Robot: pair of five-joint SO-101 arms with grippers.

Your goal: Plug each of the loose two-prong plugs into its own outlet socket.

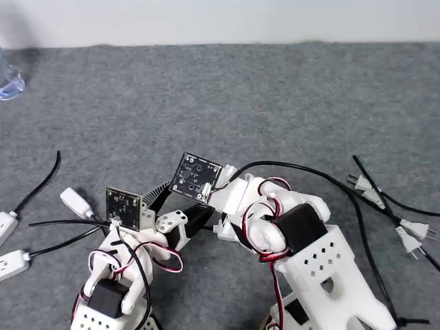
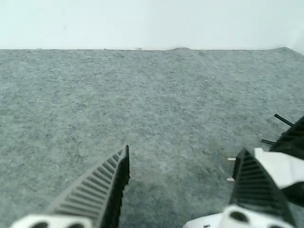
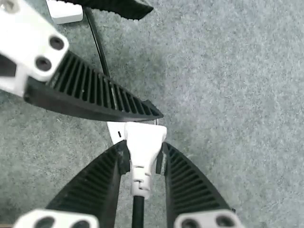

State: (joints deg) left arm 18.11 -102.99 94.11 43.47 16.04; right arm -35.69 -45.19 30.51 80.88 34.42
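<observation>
My right gripper [image 3: 142,148] is shut on a white two-prong plug [image 3: 143,140], whose black cable runs back between the fingers. Just beyond the plug lies one black finger [image 3: 90,92] of my left gripper. My left gripper [image 2: 185,153] is open well above the grey mat, nothing between its fingers. The held plug's prongs [image 2: 231,169] poke out beside one left finger [image 2: 256,187]. Three loose plugs [image 1: 363,184] [image 1: 414,229] [image 1: 410,243] lie at the right in the high view. White outlet sockets [image 1: 75,201] [image 1: 5,225] [image 1: 14,262] lie at the left.
A grey mat [image 1: 227,103] covers the table, open toward the back. Black cables [image 1: 323,180] cross the right side and trail from the sockets on the left. A clear plastic object [image 1: 8,79] sits at the far left edge. One socket [image 3: 64,10] lies near the grippers.
</observation>
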